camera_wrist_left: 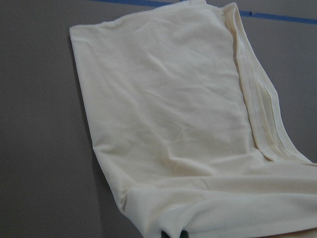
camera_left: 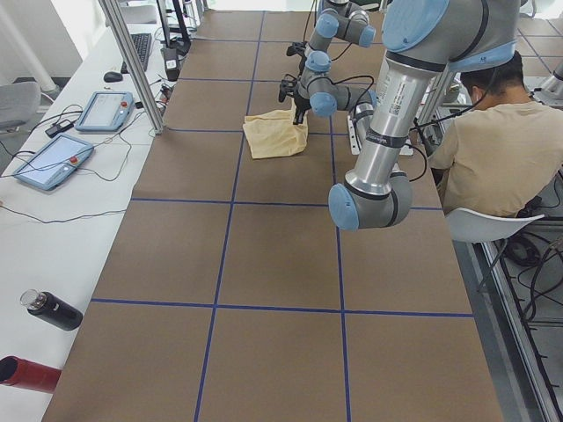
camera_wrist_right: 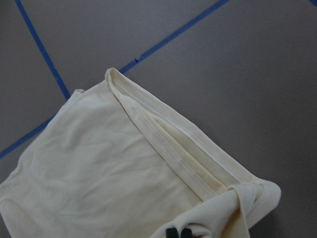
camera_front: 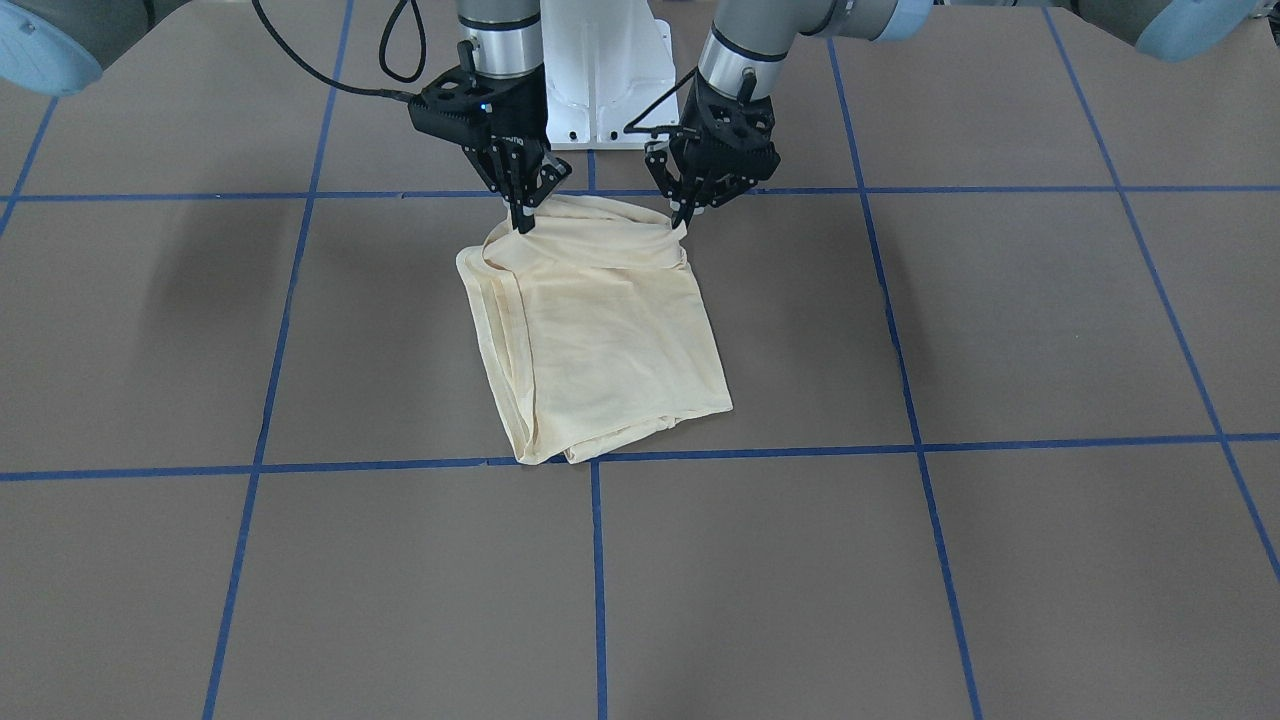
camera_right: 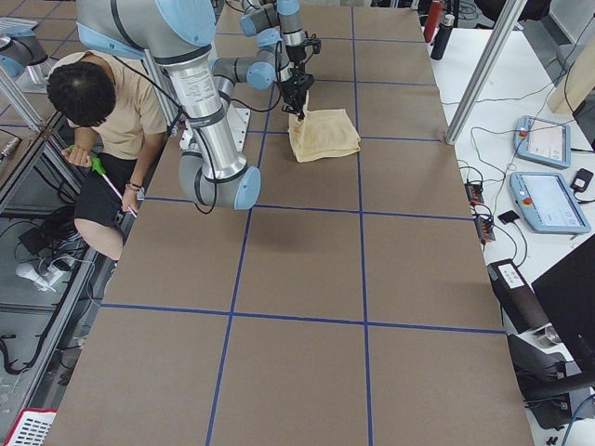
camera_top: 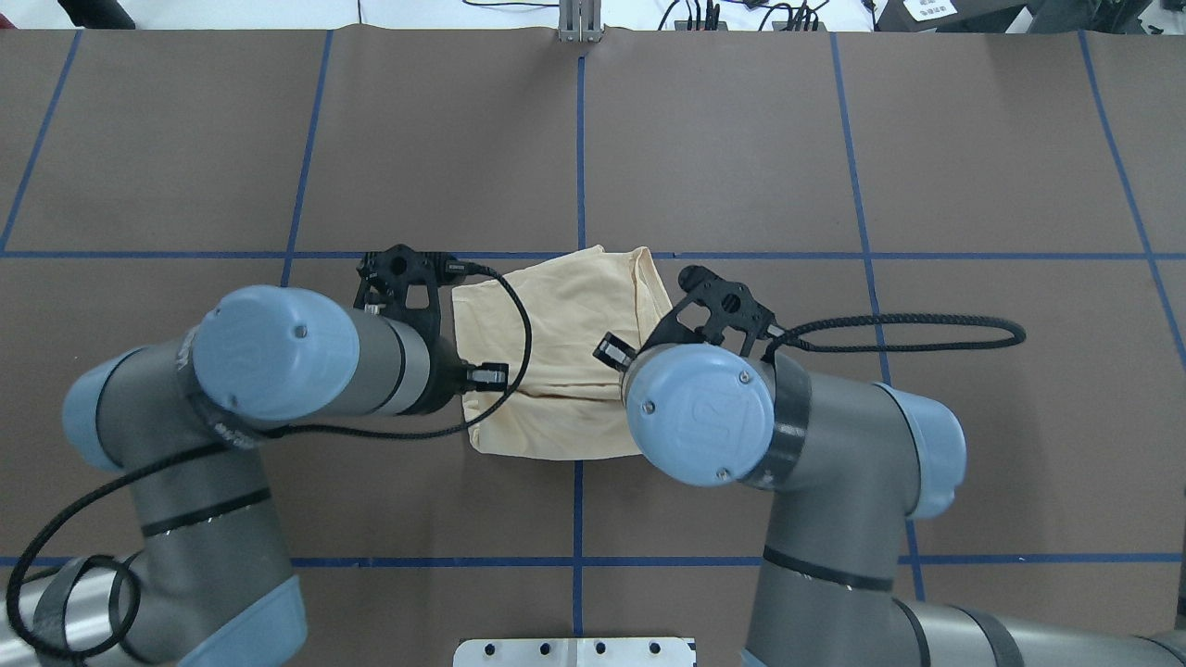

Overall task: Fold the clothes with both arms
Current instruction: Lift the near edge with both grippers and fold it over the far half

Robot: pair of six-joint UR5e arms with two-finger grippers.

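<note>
The cream-yellow T-shirt lies folded into a rough rectangle in the middle of the table, also in the overhead view. Its print and neck label are hidden. My left gripper is shut on the shirt's edge nearest the robot base, at one corner. My right gripper is shut on the other corner of that edge. Both corners are raised a little off the table. The left wrist view shows the cloth spreading away from the fingertips. The right wrist view shows layered hems and the pinched corner.
The white pedestal base stands just behind the grippers. Blue tape lines grid the brown table. A seated person is beside the robot. Teach pendants and bottles lie on the far side bench.
</note>
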